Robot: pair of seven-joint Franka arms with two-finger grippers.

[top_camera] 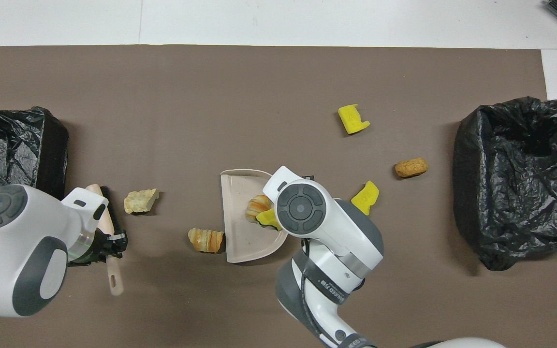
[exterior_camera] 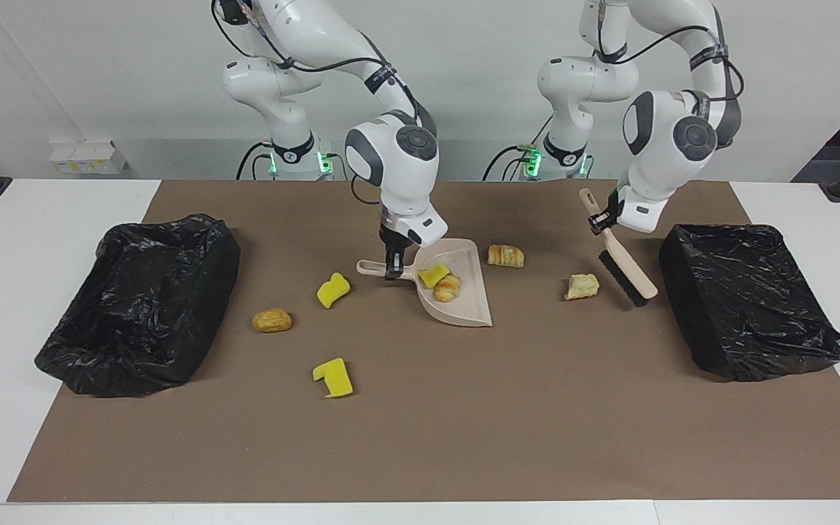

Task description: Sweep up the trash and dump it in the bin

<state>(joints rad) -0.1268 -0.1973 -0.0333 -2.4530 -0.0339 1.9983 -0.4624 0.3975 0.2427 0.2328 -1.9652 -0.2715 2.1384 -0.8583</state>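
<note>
Right end effector [exterior_camera: 391,267] clamped on dustpan [exterior_camera: 456,302] handle, left end effector [exterior_camera: 599,221] clamped on brush [exterior_camera: 628,273] near bin [exterior_camera: 748,321]

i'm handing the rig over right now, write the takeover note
Left pincer: shut on the brush, held over the mat between the pale bread scrap and the bin at the left arm's end.
Right pincer: shut on the dustpan handle.
Done: yellow sponge chunk and pastry lump lie in the pan.
Left: five scraps on the mat: the pale bread scrap, striped pastry beside the pan, two yellow sponges, brown lump. Nothing dumped yet, as far as the bins show.
</note>
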